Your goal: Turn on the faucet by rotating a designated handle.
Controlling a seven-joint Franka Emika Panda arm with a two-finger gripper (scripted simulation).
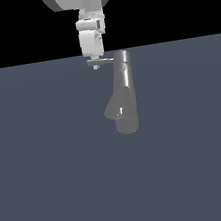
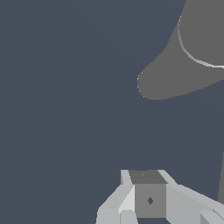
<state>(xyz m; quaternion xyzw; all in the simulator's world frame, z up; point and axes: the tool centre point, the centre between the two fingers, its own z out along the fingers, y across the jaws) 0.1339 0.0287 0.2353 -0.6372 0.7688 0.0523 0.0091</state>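
Observation:
The faucet (image 1: 124, 95) is a tall grey metallic column with a stubby spout (image 1: 115, 111) bulging low on its side. The handle (image 1: 103, 61), a thin straight rod, sticks out from the top cap toward the exterior view's left. My gripper (image 1: 95, 63) hangs straight down at the rod's free end, with a fingertip showing just below the rod. In the wrist view the fingers (image 2: 127, 199) sit close together, with nothing visibly held between them. There the faucet (image 2: 197, 48) and its spout (image 2: 153, 85) are seen from above. A thin grey sliver at the frame edge looks like the handle (image 2: 221, 183).
The faucet stands on a flat blue-grey floor (image 1: 53, 182). The arm's white wrist links (image 1: 90, 34) come down from above, over the handle's end.

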